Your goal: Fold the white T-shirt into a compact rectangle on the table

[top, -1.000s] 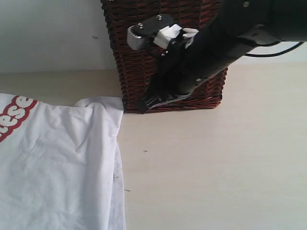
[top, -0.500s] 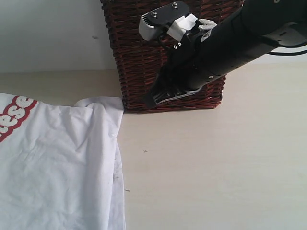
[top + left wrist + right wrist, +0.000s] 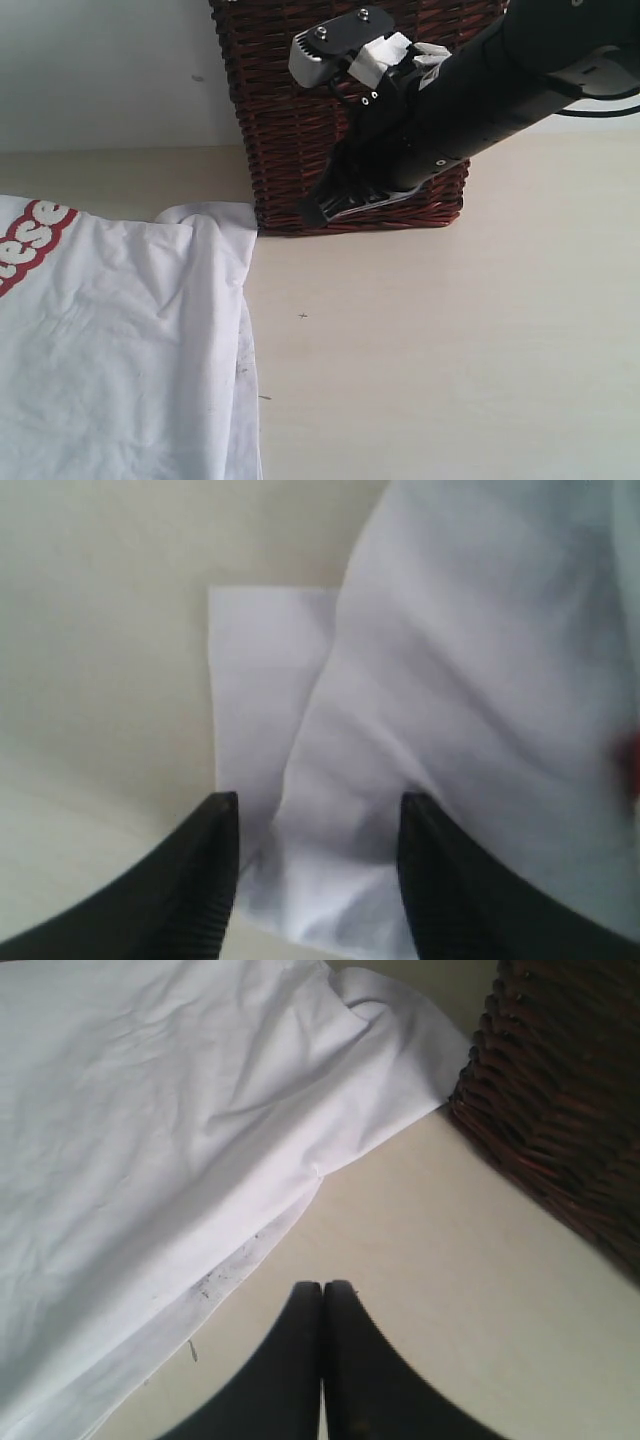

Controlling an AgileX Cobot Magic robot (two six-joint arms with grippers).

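Pressed together with no gap between the jaws, my right gripper (image 3: 312,213) holds nothing and hangs in the air in front of the dark wicker basket (image 3: 270,120), well above the table (image 3: 450,350). Compared with a second ago, that arm has lifted a little and shifted to the right, so the fingertips sit higher against the basket's weave. Since half a second ago it has barely moved. The white T-shirt (image 3: 120,350) has not changed. It lies spread flat on the left part of the table, with its upper corner bunched just beside the basket's foot.

My left gripper (image 3: 317,800) stands spread, its two dark fingers (image 3: 215,880) apart over white cloth, and I cannot see it pinching anything. The exterior view does not show this gripper at all; only the left wrist view does, along with a flat rectangular flap of the shirt lying on the table beside the thicker folds.

The exterior view shows the red lettering (image 3: 30,240) at the shirt's left edge. My right wrist view adds the shirt's long hem running along the bare table, with a few dark specks on it, and the basket's wall close by.
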